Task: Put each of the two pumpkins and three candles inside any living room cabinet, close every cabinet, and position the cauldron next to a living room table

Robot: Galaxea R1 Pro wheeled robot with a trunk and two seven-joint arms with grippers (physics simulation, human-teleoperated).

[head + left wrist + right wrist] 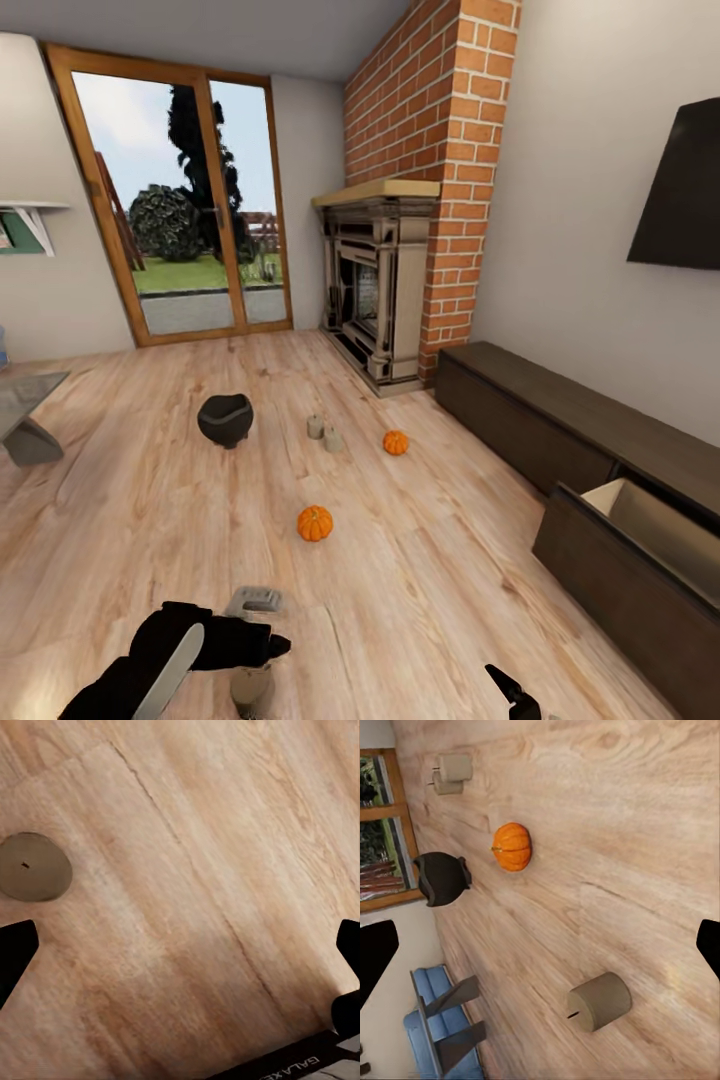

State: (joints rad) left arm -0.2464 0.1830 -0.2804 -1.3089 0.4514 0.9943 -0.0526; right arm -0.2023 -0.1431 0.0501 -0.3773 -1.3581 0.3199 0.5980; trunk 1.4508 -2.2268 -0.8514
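Observation:
Two orange pumpkins lie on the plank floor, one near (315,523) and one farther back (396,442). The black cauldron (225,420) stands behind them, with two tan candles (316,427) (332,439) beside it. A third candle (250,690) stands under my left arm. My left gripper (180,956) hangs open over bare floor, with that candle (30,866) off to one side. My right gripper (540,949) is open too, above the floor. It looks at the third candle (598,1001), the near pumpkin (512,847) and the cauldron (441,877). The dark cabinet (540,420) has one drawer (640,520) pulled open.
The grey table (25,395) pokes in at the left edge. A brick fireplace (385,290) and a glass patio door (190,210) are at the back. A black TV (685,190) hangs over the cabinet. The blue sofa (435,1020) lies behind the table legs.

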